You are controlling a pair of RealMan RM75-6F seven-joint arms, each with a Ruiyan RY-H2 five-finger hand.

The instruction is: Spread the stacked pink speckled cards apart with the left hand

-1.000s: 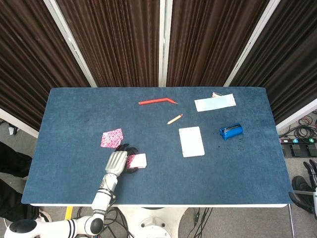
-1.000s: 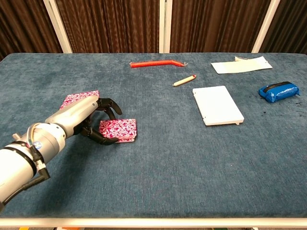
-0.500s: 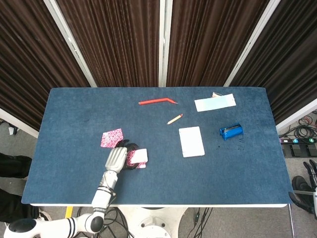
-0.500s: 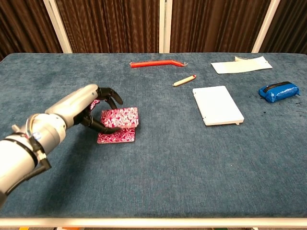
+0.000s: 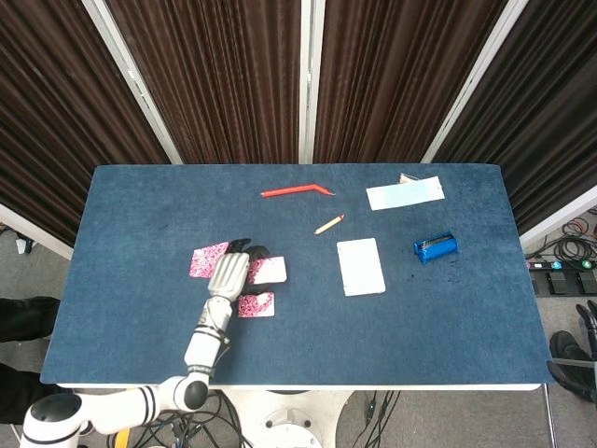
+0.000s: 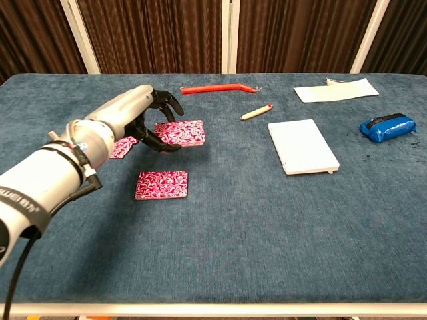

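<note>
My left hand (image 6: 148, 115) (image 5: 229, 273) grips one pink speckled card (image 6: 181, 132) (image 5: 268, 271) by its left edge and holds it lifted above the blue table. A second pink speckled card (image 6: 162, 185) (image 5: 256, 305) lies flat on the table below and nearer to me. A third pink speckled card (image 6: 123, 147) (image 5: 207, 259) lies further left, partly hidden behind my hand. My right hand is visible at the right edge of the head view.
A red bent tool (image 6: 217, 88), a small pencil (image 6: 256, 112), a white pad (image 6: 302, 146), a white paper sheet (image 6: 335, 89) and a blue pouch (image 6: 385, 127) lie on the far and right side of the blue table (image 6: 233, 253).
My left hand has lifted the top card off the one beneath and carried it up and away from me. The lower card stays flat where the stack was.
</note>
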